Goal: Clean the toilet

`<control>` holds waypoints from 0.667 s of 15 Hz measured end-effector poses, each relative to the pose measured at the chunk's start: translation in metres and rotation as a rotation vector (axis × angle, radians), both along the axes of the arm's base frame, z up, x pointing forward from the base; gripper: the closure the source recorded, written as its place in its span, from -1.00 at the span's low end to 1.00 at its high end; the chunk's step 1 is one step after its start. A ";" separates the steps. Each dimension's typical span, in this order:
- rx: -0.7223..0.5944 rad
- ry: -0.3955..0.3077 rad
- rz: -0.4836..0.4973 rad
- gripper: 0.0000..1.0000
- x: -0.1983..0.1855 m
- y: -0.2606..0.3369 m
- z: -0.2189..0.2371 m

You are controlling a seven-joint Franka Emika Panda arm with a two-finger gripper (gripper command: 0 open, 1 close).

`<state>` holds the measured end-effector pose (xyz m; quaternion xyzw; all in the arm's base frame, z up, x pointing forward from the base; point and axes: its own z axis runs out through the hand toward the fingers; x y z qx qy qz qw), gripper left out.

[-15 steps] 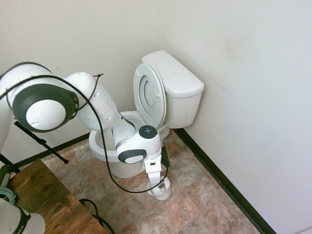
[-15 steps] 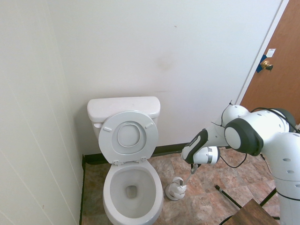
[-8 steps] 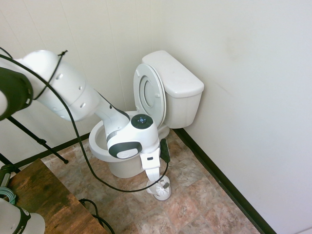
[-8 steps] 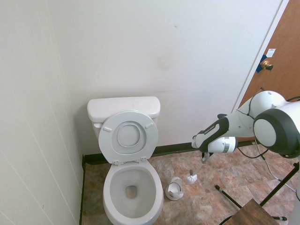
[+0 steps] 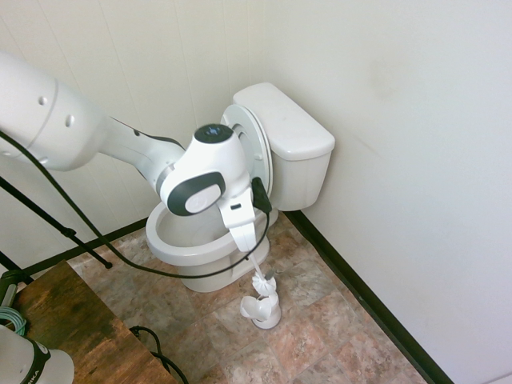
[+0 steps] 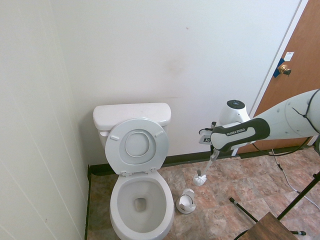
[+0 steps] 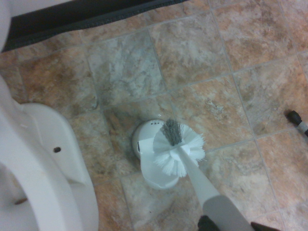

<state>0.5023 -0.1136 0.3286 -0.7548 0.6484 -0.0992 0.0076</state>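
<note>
The white toilet stands in the corner with its lid and seat raised and the bowl open. My gripper is shut on the handle of a white toilet brush, which hangs down from it. The brush head hovers in the air just above the small white brush holder on the floor beside the bowl. From the other side, my gripper holds the brush head up and to the right of the holder. The wrist view shows the brush head over the holder, with the toilet base alongside.
A brown door is at the right of the wall. A wooden table corner sits near the arm's base. A black baseboard runs along the walls. Tiled floor lies open to the right of the toilet.
The arm has risen and lifted the brush out of its holder. The brush head now hangs in the air above the holder instead of sitting in it.
</note>
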 end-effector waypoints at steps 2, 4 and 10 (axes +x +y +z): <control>-0.010 -0.017 0.022 1.00 -0.009 0.036 0.023; -0.018 -0.027 0.046 1.00 -0.020 0.079 0.041; -0.039 -0.040 0.120 1.00 -0.035 0.161 0.061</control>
